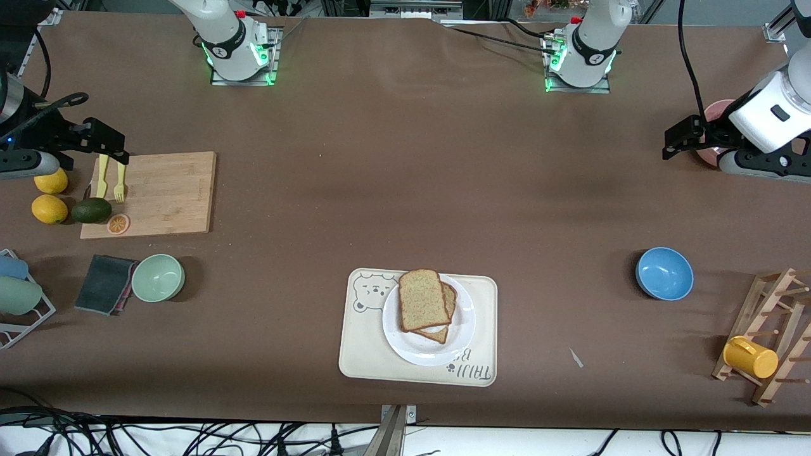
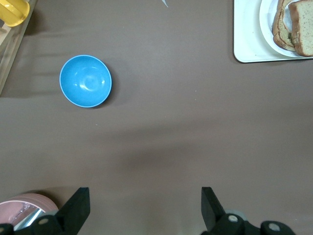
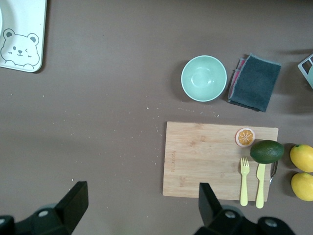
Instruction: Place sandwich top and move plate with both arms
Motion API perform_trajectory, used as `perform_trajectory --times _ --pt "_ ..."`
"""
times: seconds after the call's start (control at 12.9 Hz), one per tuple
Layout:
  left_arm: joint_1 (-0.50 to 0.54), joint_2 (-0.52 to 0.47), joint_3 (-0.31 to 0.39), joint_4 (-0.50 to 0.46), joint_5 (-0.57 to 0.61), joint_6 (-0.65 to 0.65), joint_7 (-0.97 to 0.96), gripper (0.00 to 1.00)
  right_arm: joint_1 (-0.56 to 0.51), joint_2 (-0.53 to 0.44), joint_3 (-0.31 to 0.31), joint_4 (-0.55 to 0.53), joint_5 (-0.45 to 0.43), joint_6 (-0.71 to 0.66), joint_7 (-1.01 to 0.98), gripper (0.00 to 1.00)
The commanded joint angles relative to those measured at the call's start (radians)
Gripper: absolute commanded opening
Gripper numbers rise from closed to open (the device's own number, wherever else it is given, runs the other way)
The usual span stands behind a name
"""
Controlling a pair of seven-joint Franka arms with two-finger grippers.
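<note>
The sandwich top [image 1: 421, 297], a brown bread slice, lies on a second slice [image 1: 450, 304] on the round white plate [image 1: 415, 351]. The plate rests on the cream bear tray [image 1: 361, 354] near the table's front edge. The left wrist view catches the sandwich top [image 2: 304, 27] and plate [image 2: 266, 24] at its border. My left gripper [image 1: 673, 144] hangs open and empty over the left arm's end of the table, fingers wide [image 2: 145, 205]. My right gripper [image 1: 111, 149] hangs open and empty over the cutting board's end [image 3: 142, 200]. Both are well away from the plate.
A blue bowl [image 1: 664, 273], a wooden rack [image 1: 770, 332] with a yellow cup [image 1: 749, 358] and a pink dish [image 2: 24, 205] sit toward the left arm's end. Toward the right arm's end are a cutting board [image 1: 158, 193], fork, knife, avocado [image 1: 91, 210], lemons [image 1: 49, 209], green bowl [image 1: 158, 277] and dark cloth [image 1: 104, 284].
</note>
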Motion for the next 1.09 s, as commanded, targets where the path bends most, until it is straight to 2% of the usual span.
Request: perform_trajectory --times 0.0,1.01 --pt "-0.003 -0.017 -0.004 -0.012 0.039 0.011 -0.009 1.0 0.005 -0.018 0.0 -0.001 -0.004 -0.012 0.002 1.0" --pt "-0.003 -0.017 -0.004 -0.009 0.04 0.01 -0.009 1.0 0.003 -0.046 0.0 -0.01 -0.004 -0.003 -0.016 1.0"
